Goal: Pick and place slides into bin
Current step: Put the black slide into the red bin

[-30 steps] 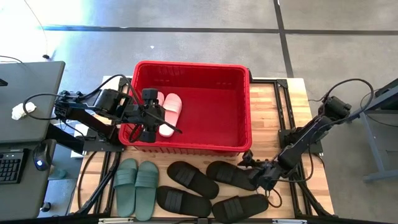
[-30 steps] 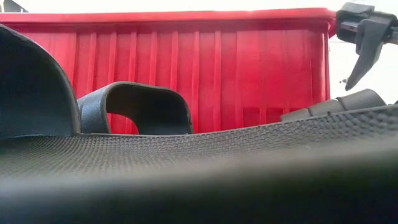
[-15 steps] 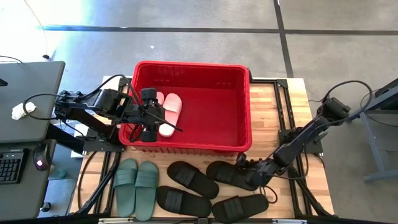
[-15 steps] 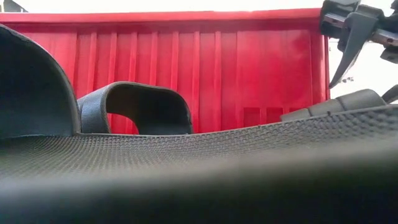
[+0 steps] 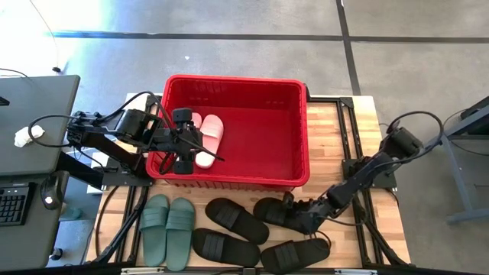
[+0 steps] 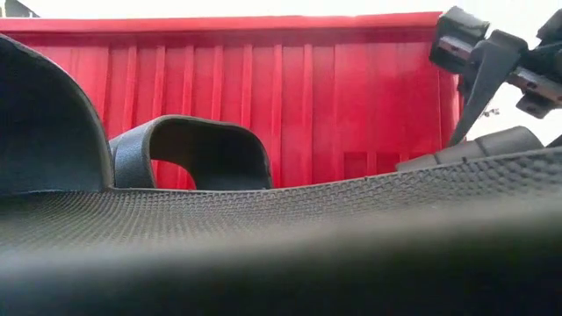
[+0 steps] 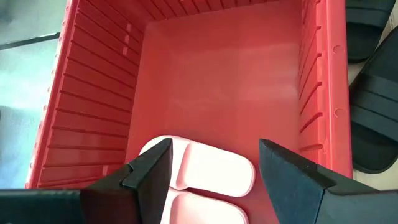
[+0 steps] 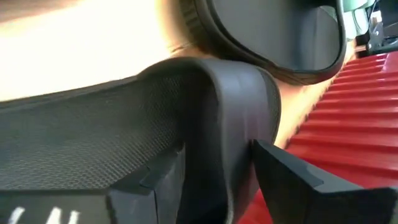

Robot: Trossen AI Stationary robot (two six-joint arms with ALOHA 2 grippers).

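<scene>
The slides are plain slip-ons, each with one wide strap and a ribbed or textured footbed. The pale pink pair (image 5: 205,137) is lying side by side inside the red bin (image 5: 302,137), against its left wall, and nothing else is showing in the tub, whose ribbed inner walls and smooth floor are otherwise bare. The bin is sitting at the back of the wooden counter (image 5: 328,130). In front of it the sage green pair (image 5: 167,220) is lying side by side at the front left, and four black slides are scattered to the right of them: one (image 5: 237,220) beside the green pair, one (image 5: 224,247) at the front edge, another (image 5: 294,253) farther right along that edge, and a fourth (image 5: 281,213) just before the bin's front wall. The right hand (image 5: 299,215) is sitting low on that fourth black slide, its fingers straddling the strap (image 8: 239,106), one on each side. The left hand (image 5: 187,143) is hanging released over the bin's left side, above the pink pair.
</scene>
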